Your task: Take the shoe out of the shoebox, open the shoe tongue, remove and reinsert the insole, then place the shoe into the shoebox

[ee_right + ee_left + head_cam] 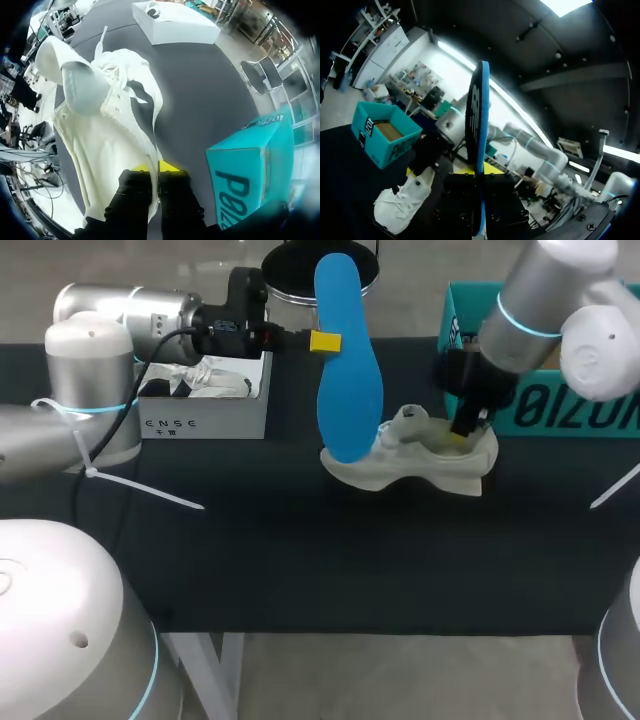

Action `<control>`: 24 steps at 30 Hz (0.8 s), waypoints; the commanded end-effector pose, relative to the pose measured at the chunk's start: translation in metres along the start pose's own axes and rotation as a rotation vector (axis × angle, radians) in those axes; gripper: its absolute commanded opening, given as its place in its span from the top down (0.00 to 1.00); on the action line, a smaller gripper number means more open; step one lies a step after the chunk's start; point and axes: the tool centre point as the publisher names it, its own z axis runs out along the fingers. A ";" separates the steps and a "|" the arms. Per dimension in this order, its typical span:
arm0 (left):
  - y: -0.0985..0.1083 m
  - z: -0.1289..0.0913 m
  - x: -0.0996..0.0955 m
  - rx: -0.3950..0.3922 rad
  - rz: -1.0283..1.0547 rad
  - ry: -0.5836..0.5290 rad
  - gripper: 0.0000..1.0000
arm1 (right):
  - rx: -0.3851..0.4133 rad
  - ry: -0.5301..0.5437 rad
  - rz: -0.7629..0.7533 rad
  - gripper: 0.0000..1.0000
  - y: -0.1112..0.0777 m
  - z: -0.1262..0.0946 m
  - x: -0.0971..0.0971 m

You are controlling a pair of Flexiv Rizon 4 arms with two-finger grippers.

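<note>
Head view shows the blue insole out of the shoe, standing up on end in the air near the far edge of the table. The left gripper is pinched on its side edge, about midway along its length. In the left wrist view the insole is seen from its thin side, squeezed between that gripper's fingers. It looks thin, light and bendy, so I think it could flop or fold if pushed hard. A hold close to one end seems best for sliding it back in. Its wide end hangs by the toe of the white shoe; I cannot tell if they touch. The shoe sits on the table, outside the teal shoebox at the far right corner. It looks soft and light. The right gripper is clamped on the shoe's back rim, which looks like a good firm spot. A white box sits at the far left.
</note>
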 end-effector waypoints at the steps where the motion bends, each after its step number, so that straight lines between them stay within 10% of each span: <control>1: 0.000 0.001 0.000 0.000 0.000 -0.003 1.00 | -0.103 0.219 -0.085 1.00 0.001 -0.019 0.003; 18: 0.000 0.001 0.000 0.000 0.000 -0.003 1.00 | -0.103 0.219 -0.085 1.00 0.001 -0.019 0.003; 24: 0.000 0.001 0.000 0.000 0.000 -0.003 1.00 | 0.127 -0.014 0.472 1.00 -0.036 -0.047 0.008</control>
